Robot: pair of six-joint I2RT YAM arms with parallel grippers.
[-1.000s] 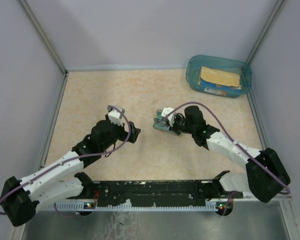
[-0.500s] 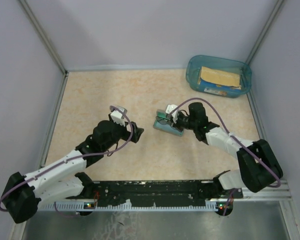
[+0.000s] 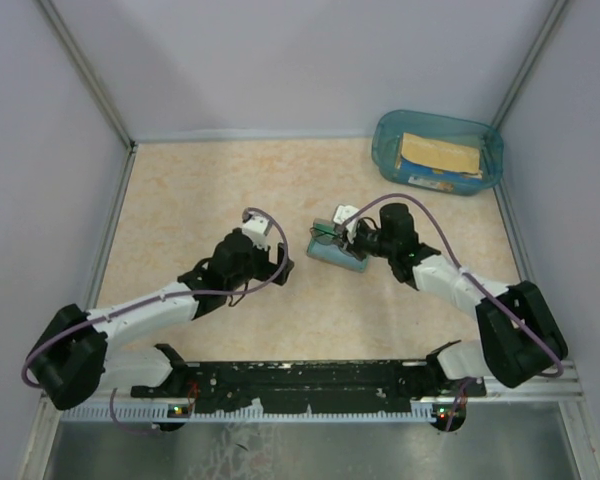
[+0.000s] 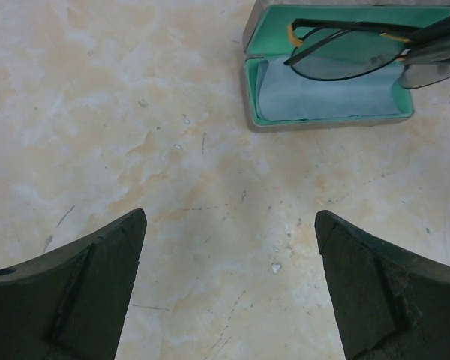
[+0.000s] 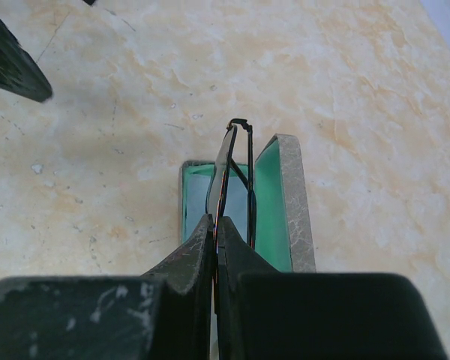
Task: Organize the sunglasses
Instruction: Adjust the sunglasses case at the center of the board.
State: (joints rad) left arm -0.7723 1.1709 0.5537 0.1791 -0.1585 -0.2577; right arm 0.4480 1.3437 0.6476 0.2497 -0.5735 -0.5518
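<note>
The case (image 4: 252, 90) lies open at the upper right of the left wrist view. It has a grey shell and a green lining, and a light blue cloth (image 4: 322, 99) lies flat in its lower half. The sunglasses (image 4: 343, 57) sit over the open case, partly within its upper half. Whether they touch the lining cannot be told. A clear blue bin (image 3: 384, 150) in the upper right of the top view holds a flat yellowish packet (image 3: 438, 155).

The table (image 3: 200, 190) is beige and marbled with small scuffs, and plain pale walls (image 3: 280, 60) stand on three sides of it.

The right wrist view shows the right gripper (image 5: 215, 222) with its fingers pressed together on the sunglasses, which stand edge-on above the case. The top view shows that grip only as a small dark tangle at centre. The left wrist view shows the left gripper (image 4: 229, 217) with its fingers wide apart and holding nothing, over bare table at lower centre, near the case.
</note>
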